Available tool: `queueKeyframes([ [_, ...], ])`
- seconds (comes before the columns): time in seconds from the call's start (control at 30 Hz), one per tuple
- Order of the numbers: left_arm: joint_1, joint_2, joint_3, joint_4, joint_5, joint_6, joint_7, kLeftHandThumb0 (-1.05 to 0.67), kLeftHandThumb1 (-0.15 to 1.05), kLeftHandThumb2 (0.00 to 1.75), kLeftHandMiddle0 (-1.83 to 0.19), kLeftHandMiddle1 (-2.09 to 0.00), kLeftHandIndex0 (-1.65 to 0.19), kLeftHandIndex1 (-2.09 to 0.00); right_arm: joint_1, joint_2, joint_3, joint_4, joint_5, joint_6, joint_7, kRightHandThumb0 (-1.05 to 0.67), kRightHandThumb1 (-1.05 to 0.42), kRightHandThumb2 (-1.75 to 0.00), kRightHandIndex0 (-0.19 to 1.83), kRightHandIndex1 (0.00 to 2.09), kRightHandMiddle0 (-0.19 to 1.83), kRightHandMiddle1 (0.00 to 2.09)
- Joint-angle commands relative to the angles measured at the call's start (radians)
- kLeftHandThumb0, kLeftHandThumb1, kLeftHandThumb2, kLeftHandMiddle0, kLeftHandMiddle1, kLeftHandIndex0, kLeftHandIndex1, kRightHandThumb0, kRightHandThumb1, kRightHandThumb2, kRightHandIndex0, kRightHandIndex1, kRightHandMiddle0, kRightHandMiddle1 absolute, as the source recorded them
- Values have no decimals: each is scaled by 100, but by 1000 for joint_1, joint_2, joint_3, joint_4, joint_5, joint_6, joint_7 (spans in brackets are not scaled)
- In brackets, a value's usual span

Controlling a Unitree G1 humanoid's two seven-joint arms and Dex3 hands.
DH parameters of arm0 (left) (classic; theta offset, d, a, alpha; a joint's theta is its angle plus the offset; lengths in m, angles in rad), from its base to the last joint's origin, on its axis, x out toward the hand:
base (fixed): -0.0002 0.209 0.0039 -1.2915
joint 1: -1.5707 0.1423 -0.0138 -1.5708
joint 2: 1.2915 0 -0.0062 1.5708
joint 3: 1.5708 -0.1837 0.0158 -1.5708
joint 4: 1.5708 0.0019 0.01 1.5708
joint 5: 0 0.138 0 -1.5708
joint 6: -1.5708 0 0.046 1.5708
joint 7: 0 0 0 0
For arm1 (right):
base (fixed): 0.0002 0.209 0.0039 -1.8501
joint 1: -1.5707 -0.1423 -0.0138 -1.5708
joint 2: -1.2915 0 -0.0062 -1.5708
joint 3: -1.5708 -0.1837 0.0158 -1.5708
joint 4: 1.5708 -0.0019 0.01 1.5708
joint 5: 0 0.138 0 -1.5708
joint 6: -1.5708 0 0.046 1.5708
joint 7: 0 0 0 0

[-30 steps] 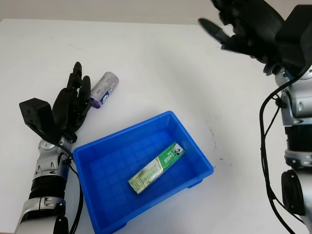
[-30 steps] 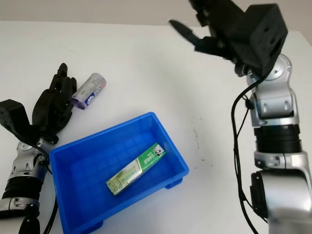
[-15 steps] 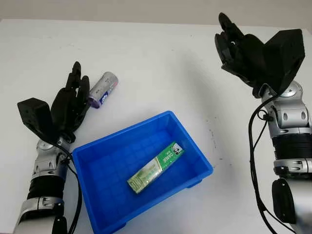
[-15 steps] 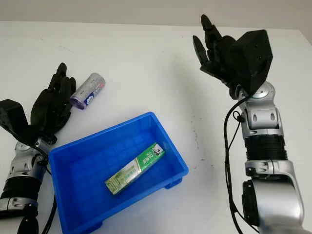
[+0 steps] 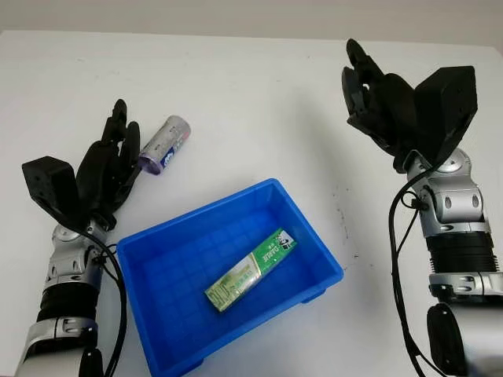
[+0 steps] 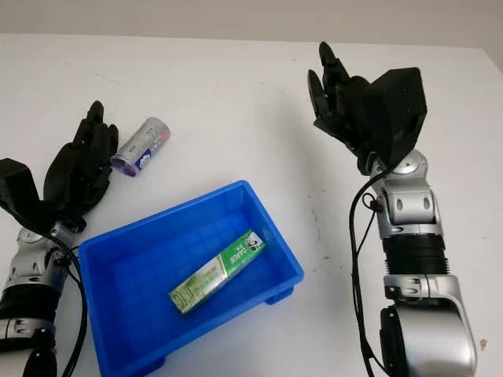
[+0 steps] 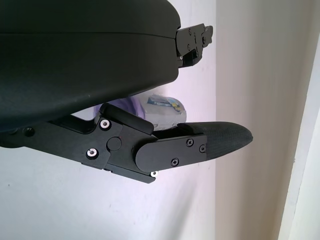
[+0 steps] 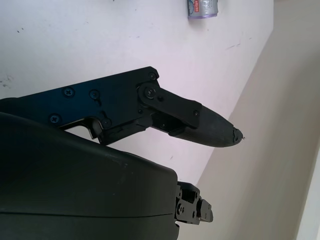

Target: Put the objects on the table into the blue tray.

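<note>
- One white table [image 5: 236, 94] carries everything; its near edge is cut off.
- The blue tray [image 5: 157, 243] holds a green toothpaste box [image 5: 251, 269] lying diagonally; the box's small print is unreadable.
- The right hand [image 5: 385, 102] is raised right of the tray, holding nothing, fingers uncurled.
- The left hand [image 5: 106, 169], left of the tray, holds nothing, fingertips just beside the silver can [image 5: 165, 144].
- The can lies on its side; in the left wrist view the fingers [image 7: 200, 145] partly hide it.

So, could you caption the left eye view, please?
Left hand beside the can; green box in blue tray.
</note>
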Motion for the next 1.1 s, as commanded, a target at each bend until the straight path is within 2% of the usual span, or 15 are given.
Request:
queueKeyframes([
  [0.0, 24, 42, 4, -59, 6, 13, -19, -76, 105, 54, 19, 0, 19, 0, 7, 7, -2, -34, 1, 8, -7, -64, -105, -80, -19, 0, -19, 0],
  [0.13, 53, 175, 29, -227, 28, 75, -50, -73, 105, 55, 19, 0, 19, -1, 6, 9, -2, -40, 6, 7, -3, -64, -105, -79, -19, 0, -19, 0],
  [0.27, 36, 284, 47, -303, 39, 134, -81, -70, 105, 52, 16, -4, 15, -4, -1, 10, -2, -31, 6, 4, 0, -64, -105, -78, -19, 0, -19, 0],
  [0.4, -50, 422, 35, -313, 49, 232, -161, -67, 105, 42, 15, -5, 13, -6, -4, 12, -2, -12, 10, -9, 10, -66, -105, -76, -19, 0, -19, 0],
  [0.53, -152, 485, -2, -315, 70, 357, -187, -64, 105, 31, 11, -6, 9, -7, -4, 12, -1, -11, 8, -6, 15, -63, -105, -78, -19, 0, -19, 0],
  [0.63, -253, 510, -88, -310, 142, 453, -192, -57, 105, 31, 6, -8, 5, -8, -5, 12, -2, -7, 6, -9, 11, -64, -105, -76, -19, 0, -19, 0],
  [0.7, -336, 524, -208, -318, 265, 528, -190, -59, 105, 31, 0, -9, 0, -10, -10, 6, 1, -4, 1, -4, 12, -64, -105, -75, -19, 0, -19, 0],
  [0.77, -405, 520, -315, -306, 389, 556, -187, -65, 105, 32, -8, -9, -9, -13, -18, 3, 3, 7, -1, -10, 18, -64, -105, -76, -19, 0, -19, 0],
  [0.83, -459, 501, -393, -274, 477, 550, -199, -70, 105, 33, -15, -9, -26, -17, -25, 2, 5, 16, -2, -17, 24, -65, -105, -76, -19, 0, -19, 0],
  [0.87, -482, 489, -422, -254, 508, 551, -206, -73, 105, 33, -12, -6, -30, -18, -27, 1, 6, 18, -5, -19, 27, -65, -105, -76, -19, 0, -19, 0],
  [0.93, -515, 473, -466, -228, 563, 550, -220, -78, 105, 29, -1, -4, -16, -8, -30, 3, 7, 19, -10, -17, 23, -65, -105, -76, -19, 0, -19, 0],
  [1.07, -554, 437, -508, -182, 633, 508, -228, -84, 105, 22, 2, -4, 3, -1, -26, 11, 3, 10, -10, -5, 16, -65, -105, -75, -19, 0, -19, 0],
])
